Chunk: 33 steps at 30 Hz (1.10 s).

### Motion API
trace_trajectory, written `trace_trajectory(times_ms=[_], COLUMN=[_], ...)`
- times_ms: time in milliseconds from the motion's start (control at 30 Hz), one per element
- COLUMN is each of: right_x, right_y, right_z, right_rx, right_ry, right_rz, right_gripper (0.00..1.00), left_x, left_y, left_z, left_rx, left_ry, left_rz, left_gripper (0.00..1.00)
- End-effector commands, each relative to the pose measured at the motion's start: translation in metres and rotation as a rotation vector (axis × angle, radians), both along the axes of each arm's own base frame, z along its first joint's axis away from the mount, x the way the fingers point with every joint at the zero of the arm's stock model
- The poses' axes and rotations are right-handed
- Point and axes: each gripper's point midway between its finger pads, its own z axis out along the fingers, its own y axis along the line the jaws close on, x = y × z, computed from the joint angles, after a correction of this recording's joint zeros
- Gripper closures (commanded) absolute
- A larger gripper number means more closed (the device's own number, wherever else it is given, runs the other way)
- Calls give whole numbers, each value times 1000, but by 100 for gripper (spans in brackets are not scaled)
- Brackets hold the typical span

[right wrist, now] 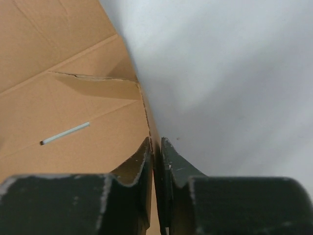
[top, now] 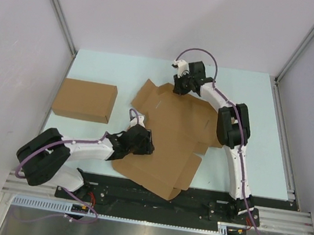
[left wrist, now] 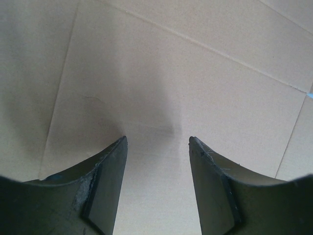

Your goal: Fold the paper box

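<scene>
I'm looking at a pale mint-green tabletop (top: 253, 96) closed in by plain grey wall panels (top: 160, 13). The paper box (top: 172, 134), a flat brown die-cut cardboard sheet with creases, flaps and a slit, lies spread out mid-table. My right gripper (right wrist: 156, 143) is pinched on its far edge. My left gripper (left wrist: 157, 139) hangs with jaws apart over the near-left panel. A plain brown closed cardboard box (top: 83, 100) sits apart at the left.
</scene>
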Motion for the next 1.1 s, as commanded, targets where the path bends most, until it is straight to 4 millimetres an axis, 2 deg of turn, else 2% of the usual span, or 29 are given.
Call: trace_trajectory(times_ms=[0, 33, 100, 133, 167, 200, 233, 267, 300, 333, 400, 433, 467, 500, 533, 567, 667, 700, 733, 867, 933, 967, 1000, 1033, 1067], right_x=[-1, -1, 2, -1, 2, -1, -6, -8, -14, -21, -29, -38, -44, -50, -60, -65, -84, -90, -95, -118, -128, -134, -139, -143, -147], right_y=[5, 3, -6, -10, -19, -20, -24, -29, -25, -28, -37, -31, -39, -43, -37, -46, -48, -50, -52, -55, -52, -54, -53, -54, -57], right_z=[51, 55, 79, 79, 102, 113, 113, 137, 143, 141, 170, 178, 173, 187, 188, 185, 195, 191, 199, 202, 197, 205, 203, 197, 202], right_rx=[-91, -111, -150, -174, -189, -196, -215, -219, -229, -258, -311, -324, -374, -396, -417, -464, -543, -565, -569, -578, -543, -518, -505, -502, -490], right_ry=[-151, -170, -248, -260, -321, -348, -355, -408, -432, -443, -539, -573, -591, -629, -649, -671, -722, -721, -734, -714, -682, -684, -675, -657, -662], right_rz=[-102, -121, -193, -211, -258, -274, -283, -301, -301, -303, -351, -351, -385, -389, -382, -418, -423, -413, -411, -381, -328, -322, -305, -283, -285], right_gripper=[93, 95, 98, 98, 99, 99, 100, 100, 100, 100, 99, 98, 98, 98, 98, 97, 98, 98, 98, 99, 99, 99, 99, 99, 99], left_x=[-35, -29, -28, -20, -20, -17, -11, -10, -8, -2, 1, 3, 6, 7, 8, 12, 17, 21, 25, 46, 62, 68, 78, 86, 91], left_y=[30, 23, 19, 13, 13, 12, 7, 7, 7, 7, 9, 10, 13, 15, 18, 22, 24, 29, 32, 52, 71, 78, 93, 99, 104], left_z=[-29, -14, 2, 24, 33, 44, 70, 80, 91, 119, 141, 164, 173, 181, 194, 200, 208, 211, 217, 232, 240, 243, 241, 246, 246], left_rx=[161, 138, 143, 108, 104, 91, 46, 39, 25, -15, -35, -70, -75, -81, -98, -102, -98, -86, -83, -91, -115, -129, -116, -131, -138], left_ry=[121, 81, 43, -9, -22, -46, -99, -118, -145, -207, -260, -308, -336, -359, -389, -413, -443, -453, -462, -498, -518, -524, -532, -557, -565], left_rz=[-24, -29, -48, -43, -45, -47, -40, -43, -44, -29, -27, -17, -4, 3, 17, 43, 63, 87, 109, 210, 290, 323, 381, 418, 438], left_gripper=[39, 39, 39, 38, 38, 37, 37, 37, 36, 36, 35, 34, 34, 33, 32, 31, 30, 30, 30, 29, 28, 28, 28, 28, 27])
